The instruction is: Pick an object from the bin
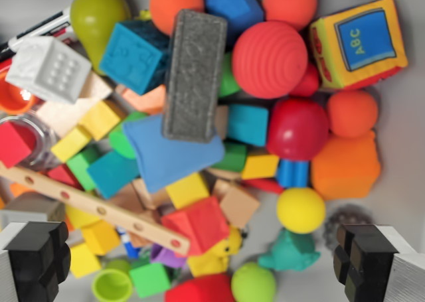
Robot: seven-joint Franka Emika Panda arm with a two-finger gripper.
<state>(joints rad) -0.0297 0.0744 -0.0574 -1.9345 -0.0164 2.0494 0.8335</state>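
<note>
The gripper (202, 262) hangs spread wide and empty over the bin (405, 126), its two black fingers (36, 259) at the lower corners. Between them lie a red block (197, 224) and a teal figure (290, 250). A grey eraser (194, 76) tops the toy heap; a marker (36, 30) is cut off at the wrist view's left.

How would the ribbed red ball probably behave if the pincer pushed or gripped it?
The ribbed red ball is round and sits high on the pile, so a push would likely roll it. Its ridges may aid grip. It looks like soft rubber, probably light, though that's uncertain.
</note>
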